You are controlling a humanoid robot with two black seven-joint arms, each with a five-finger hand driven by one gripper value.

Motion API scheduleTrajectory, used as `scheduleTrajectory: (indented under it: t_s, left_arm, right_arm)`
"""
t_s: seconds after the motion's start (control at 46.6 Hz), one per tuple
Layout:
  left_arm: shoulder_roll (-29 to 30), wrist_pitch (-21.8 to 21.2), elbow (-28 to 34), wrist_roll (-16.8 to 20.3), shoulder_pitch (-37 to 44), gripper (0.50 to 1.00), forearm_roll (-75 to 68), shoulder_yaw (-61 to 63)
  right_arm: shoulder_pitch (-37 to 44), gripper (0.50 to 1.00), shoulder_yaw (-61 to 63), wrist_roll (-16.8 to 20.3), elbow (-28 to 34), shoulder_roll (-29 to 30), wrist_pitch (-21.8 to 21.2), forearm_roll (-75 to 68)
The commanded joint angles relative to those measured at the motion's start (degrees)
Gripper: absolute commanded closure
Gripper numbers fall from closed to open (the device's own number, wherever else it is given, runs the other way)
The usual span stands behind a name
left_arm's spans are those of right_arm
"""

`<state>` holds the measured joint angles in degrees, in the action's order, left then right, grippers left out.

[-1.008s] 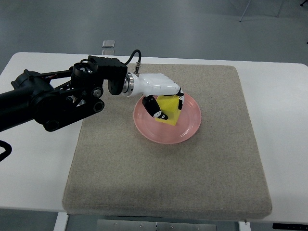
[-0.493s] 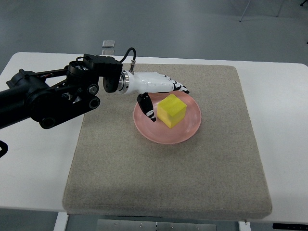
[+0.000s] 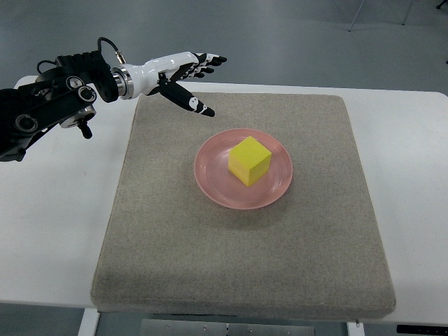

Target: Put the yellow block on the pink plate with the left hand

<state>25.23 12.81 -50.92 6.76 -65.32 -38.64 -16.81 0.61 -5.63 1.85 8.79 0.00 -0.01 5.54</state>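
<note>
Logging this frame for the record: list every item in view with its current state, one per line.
yellow block: resting on the plate, not held
pink plate: on the mat, holding the block
left hand: open, fingers spread, raised over the mat's far left corner, holding nothing
grey mat: flat on the white table

Left arm (image 3: 42, 112) cut off at edge

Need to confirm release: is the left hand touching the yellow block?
Apart. The top view shows the left hand open above the mat's far-left corner, well clear of the yellow block on the pink plate.
</note>
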Motion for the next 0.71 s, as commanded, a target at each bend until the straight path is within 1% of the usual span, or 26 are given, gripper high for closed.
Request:
scheduleTrajectory:
  t_s: [0.0,0.129,0.257,0.408,0.493,0.601,0.643,0.686]
  left_arm:
    - [-0.4,-0.1,3.9,0.1,0.5,0.501,6.1,-0.4]
    - [-0.7,0.1,7.5,0.1,2.4,0.501,13.1,-0.5]
    - [-0.7,0.6,7.8,0.0,3.8,0.501,18.9,-0.7]
    - [-0.6,1.2,7.8,-0.1,6.0,0.501,28.7,-1.9]
    - [-0.4,2.9,7.8,-0.4,7.0,0.501,33.7,-3.7]
    - [0.2,6.1,8.1,-1.0,8.4,0.501,39.0,-7.1]
    - [0.3,7.4,8.7,-1.9,9.1,0.501,40.5,-8.5]
    - [0.3,8.8,9.6,-3.8,9.5,0.501,41.7,-9.8]
  right_arm:
    - [0.0,0.576,0.0,0.0,0.0,0.0,0.0,0.0]
    - [0.0,0.576,0.0,0.0,0.0,0.0,-0.1,0.0]
    - [0.0,0.576,0.0,0.0,0.0,0.0,0.0,0.0]
    - [0.0,0.576,0.0,0.0,0.0,0.0,-0.1,0.0]
    - [0.0,0.576,0.0,0.0,0.0,0.0,0.0,0.0]
    - [0.0,0.576,0.0,0.0,0.0,0.0,-0.1,0.0]
    - [0.0,0.576,0.0,0.0,0.0,0.0,0.0,0.0]
    - [0.0,0.576,0.0,0.0,0.0,0.0,0.0,0.0]
